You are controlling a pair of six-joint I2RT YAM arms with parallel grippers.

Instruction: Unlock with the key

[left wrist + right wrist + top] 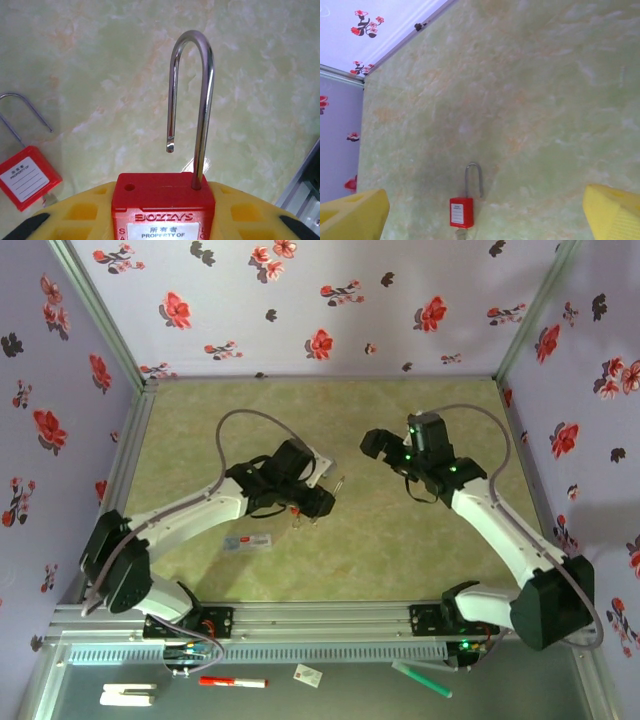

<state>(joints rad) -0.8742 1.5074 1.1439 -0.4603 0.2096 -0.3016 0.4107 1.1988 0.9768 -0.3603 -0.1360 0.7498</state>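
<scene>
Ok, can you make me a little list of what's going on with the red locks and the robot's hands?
held padlock: red, pinched in the left gripper
shackle: open, one end out of the body
other padlock: red, lying on the green table, with a thin wire loop
right gripper: open, holding nothing

Mostly bare green marbled tabletop [400, 550], flowered walls [320, 300] around
A small red wire-shackled padlock [245, 540] lay flat near the left gripper [162, 215].
</scene>
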